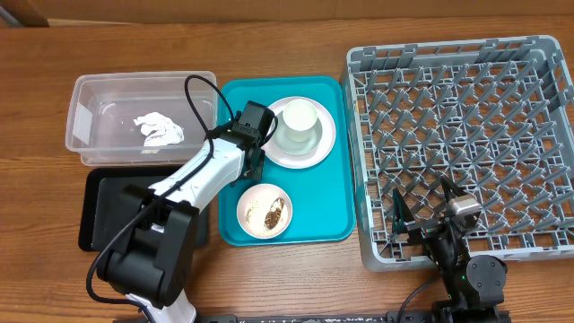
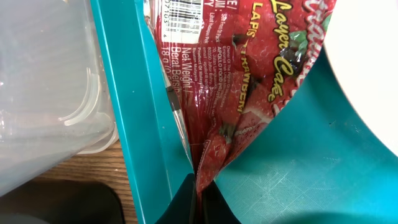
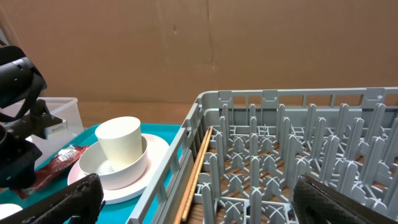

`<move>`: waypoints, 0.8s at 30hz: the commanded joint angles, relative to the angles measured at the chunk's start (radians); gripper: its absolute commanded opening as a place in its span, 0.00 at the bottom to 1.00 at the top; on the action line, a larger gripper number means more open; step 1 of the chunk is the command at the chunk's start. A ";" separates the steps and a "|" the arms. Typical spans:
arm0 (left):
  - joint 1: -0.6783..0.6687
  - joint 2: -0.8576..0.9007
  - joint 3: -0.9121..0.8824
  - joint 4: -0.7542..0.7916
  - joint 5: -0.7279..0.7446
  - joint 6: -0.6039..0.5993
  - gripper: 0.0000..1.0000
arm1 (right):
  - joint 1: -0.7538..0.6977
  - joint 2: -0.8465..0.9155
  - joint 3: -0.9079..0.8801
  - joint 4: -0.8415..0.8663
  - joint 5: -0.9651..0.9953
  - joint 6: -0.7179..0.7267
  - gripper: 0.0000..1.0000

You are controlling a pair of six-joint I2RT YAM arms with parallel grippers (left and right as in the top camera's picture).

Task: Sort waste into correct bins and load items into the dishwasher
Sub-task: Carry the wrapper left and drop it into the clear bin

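Note:
My left gripper (image 2: 202, 190) is shut on the bottom corner of the red-and-white wrapper (image 2: 249, 74), low over the left side of the teal tray (image 2: 298, 174). From overhead the left gripper (image 1: 255, 154) sits just left of the plate (image 1: 325, 148); the wrapper is hidden there. A pale cup (image 1: 298, 121) stands in a bowl (image 3: 112, 169) on that plate. A small bowl (image 1: 265, 211) holds rice and brown scraps. The crumpled napkin (image 1: 160, 128) lies in the clear tub (image 1: 90, 94). My right gripper (image 1: 421, 211) is open and empty over the grey rack (image 1: 466, 135).
The black tray (image 1: 103, 211) lies in front of the clear tub, left of the teal tray (image 1: 323, 211). Two wooden sticks lie inside the rack along its left wall. The wrapper (image 3: 62, 158) shows in the right wrist view beside the plate.

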 commanded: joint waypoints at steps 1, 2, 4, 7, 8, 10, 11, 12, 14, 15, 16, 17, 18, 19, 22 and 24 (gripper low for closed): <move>0.000 0.008 -0.001 0.003 -0.017 -0.011 0.04 | -0.008 -0.012 -0.011 0.005 0.006 -0.003 1.00; 0.000 0.005 0.003 0.003 -0.017 -0.011 0.04 | -0.008 -0.012 -0.011 0.005 0.006 -0.003 1.00; 0.000 -0.008 0.018 0.002 -0.017 -0.011 0.04 | -0.008 -0.012 -0.011 0.005 0.006 -0.003 1.00; 0.000 -0.044 0.058 -0.011 -0.016 -0.031 0.04 | -0.008 -0.012 -0.011 0.005 0.006 -0.003 1.00; 0.000 -0.060 0.072 -0.016 -0.016 -0.042 0.04 | -0.008 -0.012 -0.011 0.005 0.006 -0.003 1.00; 0.000 -0.089 0.097 -0.024 -0.016 -0.053 0.04 | -0.008 -0.012 -0.011 0.005 0.006 -0.003 1.00; 0.000 -0.103 0.107 -0.024 -0.017 -0.052 0.04 | -0.008 -0.012 -0.011 0.005 0.006 -0.003 1.00; 0.000 -0.121 0.117 -0.024 -0.017 -0.052 0.04 | -0.008 -0.012 -0.011 0.005 0.006 -0.003 1.00; 0.000 -0.153 0.131 -0.019 -0.027 -0.052 0.04 | -0.008 -0.012 -0.011 0.005 0.006 -0.003 1.00; 0.000 -0.163 0.134 -0.018 -0.036 -0.052 0.04 | -0.008 -0.012 -0.011 0.005 0.006 -0.003 1.00; 0.000 -0.175 0.137 -0.016 -0.051 -0.053 0.04 | -0.008 -0.012 -0.011 0.005 0.006 -0.003 1.00; 0.000 -0.188 0.139 -0.013 -0.071 -0.053 0.04 | -0.008 -0.012 -0.011 0.005 0.006 -0.003 1.00; 0.001 -0.199 0.139 -0.008 -0.091 -0.053 0.04 | -0.008 -0.012 -0.011 0.005 0.006 -0.003 1.00; 0.002 -0.209 0.139 -0.003 -0.108 -0.058 0.04 | -0.008 -0.012 -0.011 0.005 0.006 -0.003 1.00; 0.023 -0.224 0.139 0.006 -0.114 -0.094 0.04 | -0.008 -0.012 -0.011 0.005 0.006 -0.003 1.00; 0.064 -0.221 0.139 0.008 -0.114 -0.120 0.04 | -0.008 -0.012 -0.011 0.005 0.006 -0.003 1.00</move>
